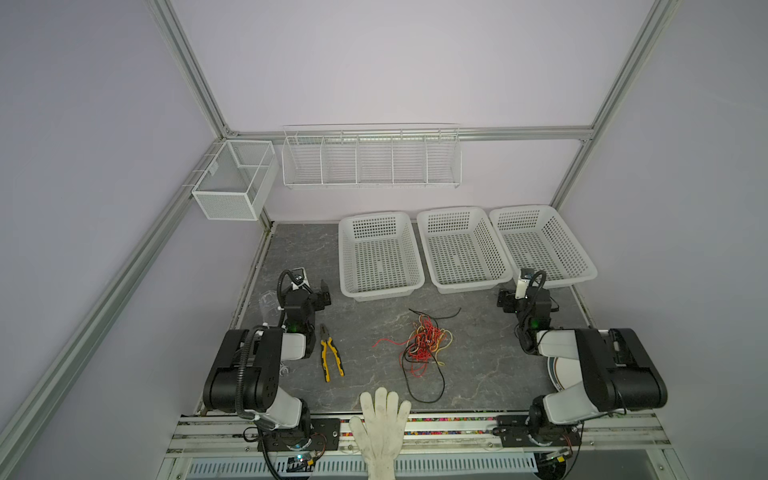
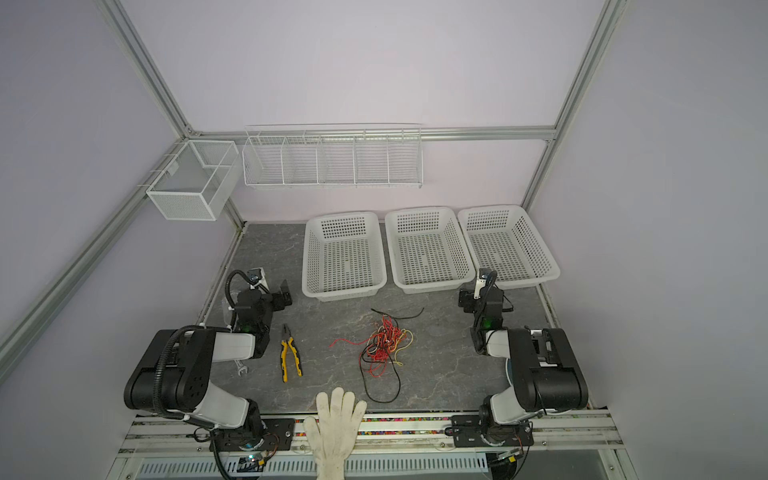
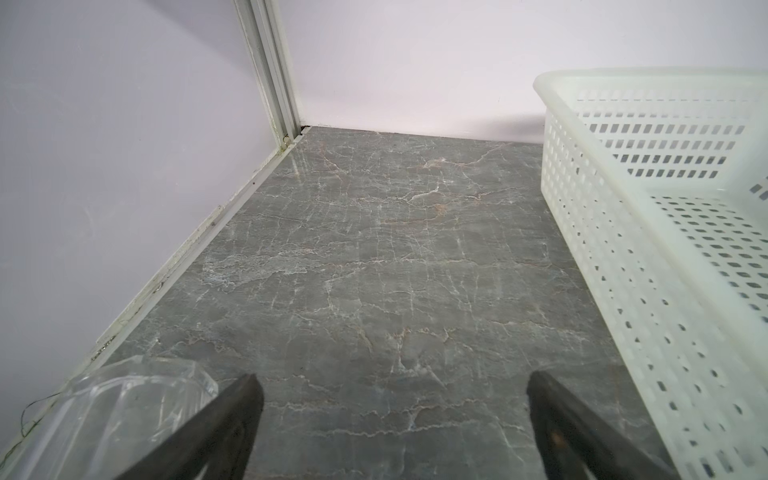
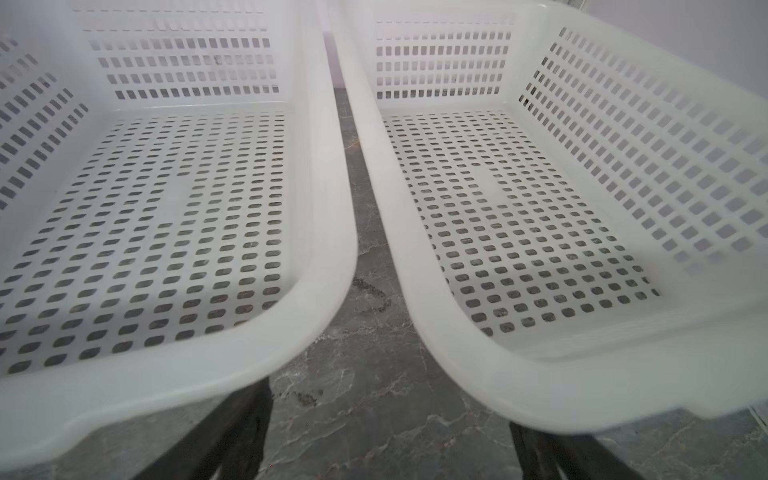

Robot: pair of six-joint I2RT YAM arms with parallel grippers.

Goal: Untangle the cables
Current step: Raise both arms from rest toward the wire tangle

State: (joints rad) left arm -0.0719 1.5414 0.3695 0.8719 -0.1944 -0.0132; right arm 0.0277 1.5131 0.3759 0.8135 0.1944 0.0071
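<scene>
The cables (image 1: 424, 345) lie in one tangle on the grey marble table in both top views (image 2: 384, 343). Red loops make up its middle, pale yellow loops (image 1: 445, 341) sit on its right, and a black loop (image 1: 424, 400) runs toward the front edge. My left gripper (image 1: 325, 293) hovers open at the left, well away from the tangle. In the left wrist view its fingers (image 3: 245, 399) stand wide over bare table. My right gripper (image 1: 505, 301) is open at the right, beside the baskets, with nothing between its fingers (image 4: 249, 415). Neither wrist view shows the cables.
Three white perforated baskets (image 1: 374, 217) (image 1: 453, 211) (image 1: 524, 208) stand in a row at the back. Yellow-handled pliers (image 1: 331, 353) lie left of the tangle. A white glove (image 1: 384, 424) rests on the front edge. A clear container (image 3: 124, 395) sits by the left wall, and a plate (image 1: 555, 372) lies under the right arm.
</scene>
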